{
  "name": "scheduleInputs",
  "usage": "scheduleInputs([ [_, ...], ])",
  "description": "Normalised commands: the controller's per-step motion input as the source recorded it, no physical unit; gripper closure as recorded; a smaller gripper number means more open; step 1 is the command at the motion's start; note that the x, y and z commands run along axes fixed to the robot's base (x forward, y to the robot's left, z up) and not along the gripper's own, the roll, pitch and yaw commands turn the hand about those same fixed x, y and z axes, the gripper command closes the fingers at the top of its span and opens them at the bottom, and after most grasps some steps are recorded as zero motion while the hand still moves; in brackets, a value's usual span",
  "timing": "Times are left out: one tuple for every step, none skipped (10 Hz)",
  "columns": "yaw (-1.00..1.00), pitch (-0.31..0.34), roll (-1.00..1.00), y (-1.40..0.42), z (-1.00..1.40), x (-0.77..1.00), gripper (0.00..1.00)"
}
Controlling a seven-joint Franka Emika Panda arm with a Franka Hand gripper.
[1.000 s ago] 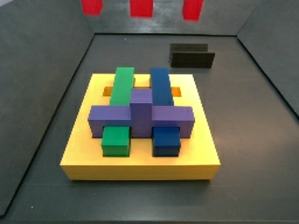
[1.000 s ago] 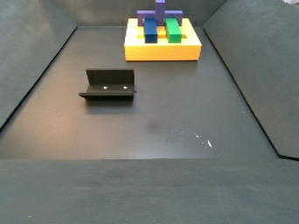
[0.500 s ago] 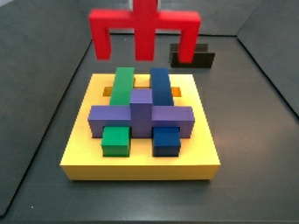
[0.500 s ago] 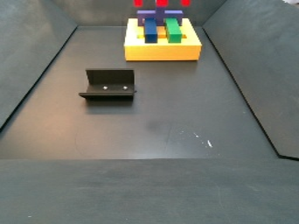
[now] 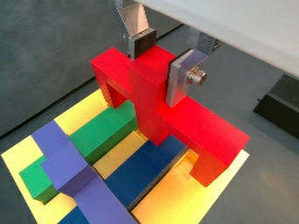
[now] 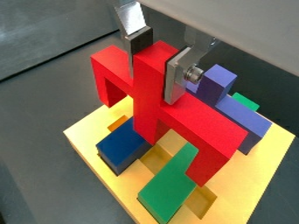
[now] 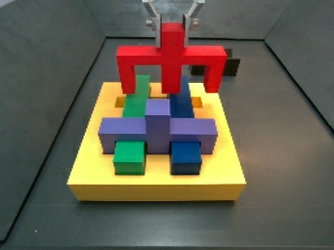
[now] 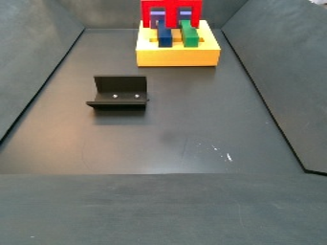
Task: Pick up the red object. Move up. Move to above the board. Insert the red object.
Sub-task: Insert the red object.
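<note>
The red object (image 7: 170,61) hangs legs down over the far end of the board (image 7: 156,182), its two legs straddling the green bar (image 7: 137,93) and the blue bar (image 7: 179,93). My gripper (image 7: 173,21) is shut on its upright stem from above. Both wrist views show the silver fingers (image 5: 184,77) clamping the stem of the red object (image 5: 163,109), (image 6: 163,114), with the gripper (image 5: 162,63), (image 6: 158,61) over the yellow board (image 5: 35,150), (image 6: 93,140). I cannot tell whether the legs touch the board. From the far side view the red object (image 8: 169,13) stands over the board (image 8: 179,57).
A purple cross block (image 7: 156,127) lies across the green and blue bars near the board's front. The fixture (image 8: 119,93) stands on the dark floor away from the board, partly hidden behind the red object in a side view (image 7: 232,66). Grey walls enclose the floor.
The red object, held by the gripper, has come down from the top of the view to just over the far end of the board; the gripper itself now shows.
</note>
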Motion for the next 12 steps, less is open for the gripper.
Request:
scheduleInputs([
  [0.00, 0.043, 0.19, 0.01, -0.04, 0.00, 1.00],
  [0.00, 0.033, 0.13, 0.01, -0.05, -0.02, 1.00],
  [0.00, 0.000, 0.08, 0.03, -0.14, -0.17, 1.00],
  [0.00, 0.000, 0.04, 0.00, -0.09, -0.15, 1.00],
  [0.00, 0.000, 0.05, 0.00, -0.09, -0.19, 1.00],
  [0.00, 0.000, 0.05, 0.00, 0.00, -0.12, 1.00],
  [0.04, 0.000, 0.04, 0.00, -0.09, 0.00, 1.00],
  [0.07, 0.000, 0.01, 0.00, -0.18, 0.04, 1.00],
  [0.01, 0.000, 0.03, 0.00, -0.32, 0.11, 1.00],
  [0.00, 0.000, 0.00, 0.02, -0.07, 0.00, 1.00],
  [0.00, 0.000, -0.02, 0.00, 0.04, 0.00, 1.00],
  [0.00, 0.000, -0.01, 0.00, 0.00, 0.00, 1.00],
])
